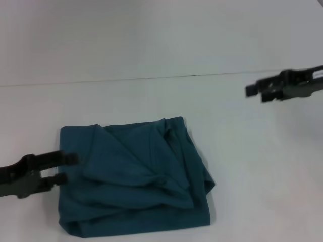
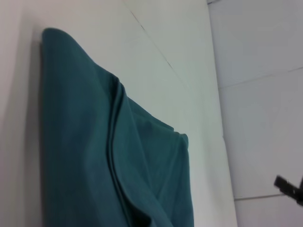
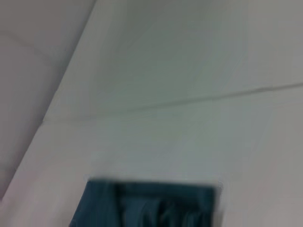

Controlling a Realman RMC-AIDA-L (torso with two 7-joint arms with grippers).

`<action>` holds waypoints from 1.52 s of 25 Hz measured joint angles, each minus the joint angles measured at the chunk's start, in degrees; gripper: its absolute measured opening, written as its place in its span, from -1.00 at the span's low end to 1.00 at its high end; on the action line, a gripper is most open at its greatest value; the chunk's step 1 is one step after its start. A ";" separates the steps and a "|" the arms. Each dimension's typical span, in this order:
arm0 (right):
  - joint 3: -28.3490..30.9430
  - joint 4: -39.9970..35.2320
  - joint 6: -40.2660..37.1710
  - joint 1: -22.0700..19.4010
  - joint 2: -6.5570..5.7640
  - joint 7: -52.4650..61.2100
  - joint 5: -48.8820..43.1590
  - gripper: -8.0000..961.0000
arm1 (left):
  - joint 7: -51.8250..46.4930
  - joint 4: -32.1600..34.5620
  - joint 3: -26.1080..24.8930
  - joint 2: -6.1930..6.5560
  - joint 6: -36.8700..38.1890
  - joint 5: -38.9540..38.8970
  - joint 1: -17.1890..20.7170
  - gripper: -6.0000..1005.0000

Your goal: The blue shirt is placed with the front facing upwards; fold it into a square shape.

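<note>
1. blue shirt [image 1: 136, 176] lies near the front edge of the counter [image 1: 252, 166], left of centre, already a compact roughly square bundle; top layers rumpled, loose flaps and diagonal creases across the upper face; no lettering showing
2. left pincer [image 1: 64, 168] low at the shirt's left edge, tips touching or just over the hem; fingers [image 1: 70, 158] wide apart, nothing visibly pinched between them; cloth may sit in the gap, hard to tell
3. left wrist view shows the shirt's stacked layers from the side, edges not flush; folds bulge rather than lie flat
4. step, as I judge it: folding mostly done, this looks like the final tidy or release stage; square shape roughly there but messy
5. next move likely calls for the left pincer to back off sideways without dragging the hem, or to press and smooth the raised flaps; risk is pulling the top layer open
6. right pincer [image 1: 260, 91] farther back, raised on the right, well apart from the shirt; looks wide open and empty; right wrist view shows only the bundle's far edge
7. counter plain white, bare apart from the shirt; a thin seam line crosses behind; beyond it pale blank surface or wall
</note>
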 joint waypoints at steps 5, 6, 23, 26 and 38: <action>-6.30 -0.12 -5.36 1.60 2.21 -5.48 -0.14 0.59 | 0.94 -0.83 -3.74 1.33 -1.70 -0.05 0.59 0.57; -7.46 -0.27 -5.36 1.90 2.88 -6.56 -0.27 0.59 | 1.06 -1.29 -4.35 1.86 -1.79 -0.05 0.65 0.57; -26.35 -9.18 10.63 10.29 17.40 -14.54 -5.81 0.59 | 1.95 -2.37 -7.39 3.21 -1.86 -2.15 1.22 0.57; -27.13 -6.94 12.73 11.71 17.56 -13.75 -5.57 0.59 | 1.96 -2.36 -7.41 3.22 -2.11 -2.51 1.12 0.57; -25.56 6.02 27.60 15.38 17.09 11.21 -5.43 0.59 | 2.76 -4.12 -7.42 2.50 -6.64 -2.80 0.58 0.57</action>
